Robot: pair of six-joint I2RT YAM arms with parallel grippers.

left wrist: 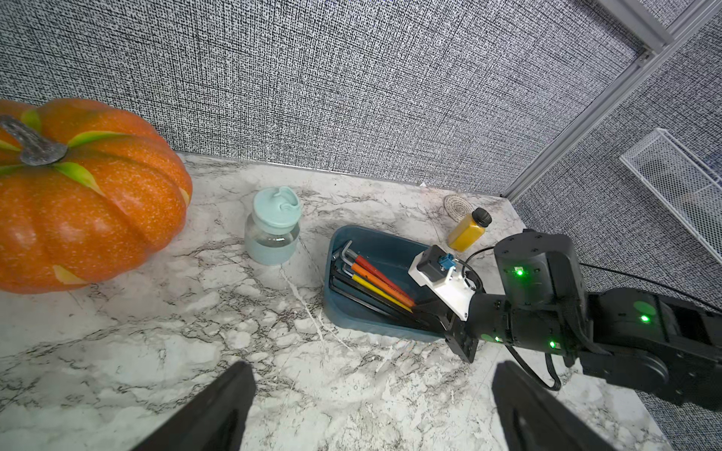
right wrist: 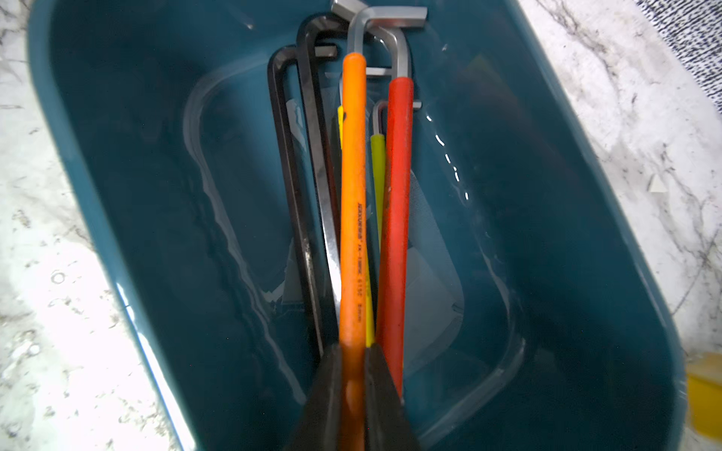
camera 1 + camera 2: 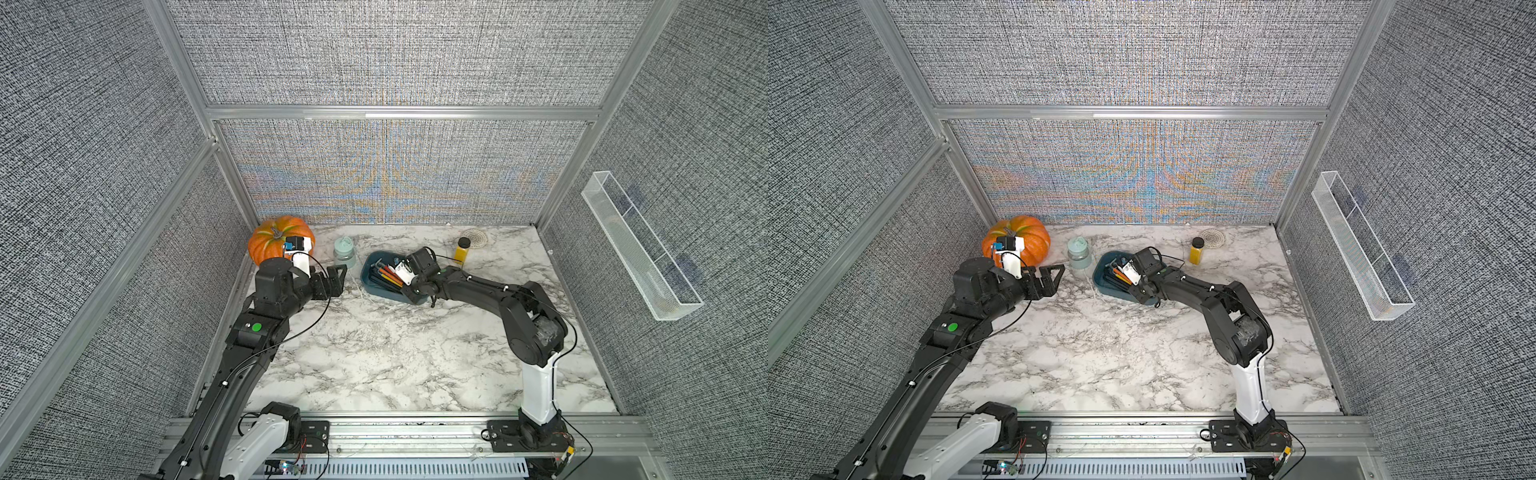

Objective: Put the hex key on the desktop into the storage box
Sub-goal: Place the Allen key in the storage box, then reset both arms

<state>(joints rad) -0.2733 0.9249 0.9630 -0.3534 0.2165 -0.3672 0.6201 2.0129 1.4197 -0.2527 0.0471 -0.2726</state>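
Observation:
The storage box (image 2: 117,195), a shallow dark teal tray, sits at the back middle of the marble desktop in both top views (image 3: 372,266) (image 3: 1105,268). Several hex keys lie lengthwise in it: black, orange, yellow and red. My right gripper (image 2: 353,351) reaches into the box's near end, and its jaws press both sides of the orange-sleeved hex key (image 2: 353,195). That key's bent steel end rests near the box's far wall. My left gripper (image 1: 371,390) hovers open above bare marble left of the box (image 1: 336,273), holding nothing.
An orange pumpkin (image 3: 278,241) stands at the back left, with a glass jar with a mint lid (image 3: 345,251) beside the box. A yellow juice bottle (image 3: 462,249) and a round coaster (image 3: 476,237) are behind my right arm. A clear mesh bin (image 3: 640,249) hangs on the right wall.

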